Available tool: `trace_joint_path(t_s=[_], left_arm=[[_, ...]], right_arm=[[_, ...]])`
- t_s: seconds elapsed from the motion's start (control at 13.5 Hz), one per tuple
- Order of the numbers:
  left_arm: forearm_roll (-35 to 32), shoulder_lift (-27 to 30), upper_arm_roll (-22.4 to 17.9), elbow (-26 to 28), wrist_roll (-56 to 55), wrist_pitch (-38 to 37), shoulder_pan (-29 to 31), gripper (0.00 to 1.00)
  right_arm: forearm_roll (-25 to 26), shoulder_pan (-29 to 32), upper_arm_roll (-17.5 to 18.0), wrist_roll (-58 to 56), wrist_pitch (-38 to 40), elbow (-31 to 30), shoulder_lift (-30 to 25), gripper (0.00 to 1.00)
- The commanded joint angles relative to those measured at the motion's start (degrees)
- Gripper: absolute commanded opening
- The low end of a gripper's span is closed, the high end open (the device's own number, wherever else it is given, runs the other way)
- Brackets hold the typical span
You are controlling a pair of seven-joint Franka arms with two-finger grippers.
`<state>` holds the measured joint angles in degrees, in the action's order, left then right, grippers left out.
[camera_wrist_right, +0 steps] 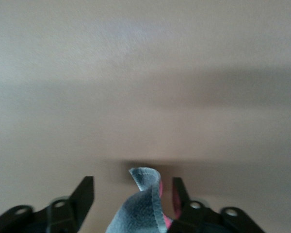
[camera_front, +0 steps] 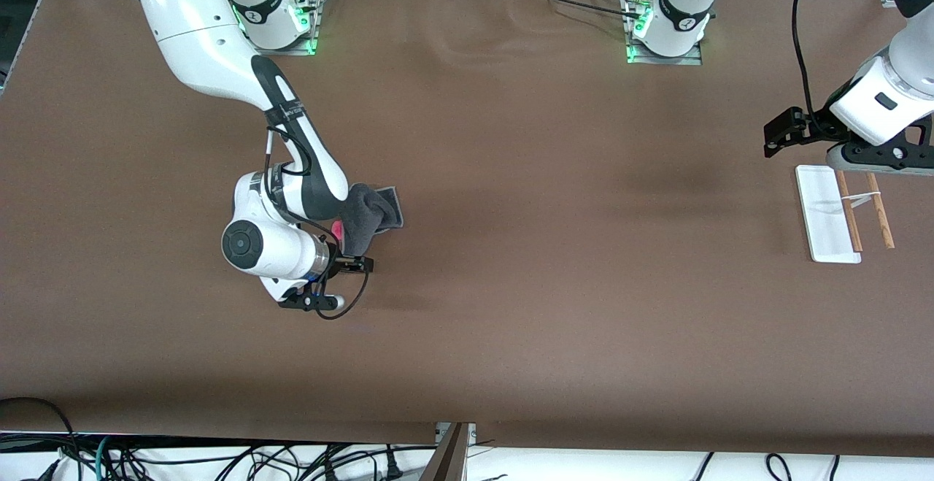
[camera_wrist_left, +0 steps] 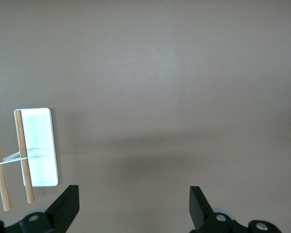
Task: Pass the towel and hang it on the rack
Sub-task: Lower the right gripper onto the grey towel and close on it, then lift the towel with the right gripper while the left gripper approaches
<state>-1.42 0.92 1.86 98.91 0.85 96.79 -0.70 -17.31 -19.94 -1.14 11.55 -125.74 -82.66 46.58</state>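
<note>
- Up front, you see the right gripper (camera_front: 349, 247) at the grey towel (camera_front: 372, 214) near the right arm's end of the brown table (camera_front: 511, 284); arm lettering is unreadable.
- Your left wrist view shows the left gripper (camera_wrist_left: 133, 206) spread wide, empty, beside the rack (camera_wrist_left: 36, 153).
- Your right wrist view has towel between parted fingers (camera_wrist_right: 85, 194); whether it is gripped you cannot tell.

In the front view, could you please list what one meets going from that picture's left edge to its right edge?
Right claw → small dark grey towel with pink underside → left claw → rack with flat white base and two thin brown wooden rods.
</note>
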Motion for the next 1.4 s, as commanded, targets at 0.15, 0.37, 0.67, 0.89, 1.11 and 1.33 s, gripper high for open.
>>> trace_joint_path(t_s=[0.15,0.37,0.67,0.89,1.11,1.33], left_arm=[[-1.04,0.57,0.69,-0.03,-0.50,-0.11,0.53,1.00],[-1.04,0.66,0.78,-0.03,-0.50,-0.38,0.53,1.00],[-1.04,0.66,0.95,-0.03,-0.50,-0.64,0.44,1.00],[-1.04,0.66,0.95,-0.03,-0.50,-0.73,0.44,1.00],[-1.04,0.75,1.04,-0.03,-0.59,-0.82,0.44,1.00],[-0.96,0.75,1.13,-0.03,-0.50,-2.56,0.27,1.00]], right_arm=[[-1.06,0.16,0.35,0.14,-0.56,-1.54,-0.53,0.19],[-1.23,0.16,0.35,0.32,-0.47,-1.27,-0.79,0.00],[-1.67,0.16,0.52,0.40,-0.12,-0.57,-1.23,0.00],[-6.14,-0.19,0.61,4.43,7.41,4.16,-2.11,0.00],[-10.18,0.16,3.41,11.45,13.84,6.90,-4.30,0.00],[-18.34,-0.01,5.44,20.68,17.36,10.84,-6.42,0.00]])
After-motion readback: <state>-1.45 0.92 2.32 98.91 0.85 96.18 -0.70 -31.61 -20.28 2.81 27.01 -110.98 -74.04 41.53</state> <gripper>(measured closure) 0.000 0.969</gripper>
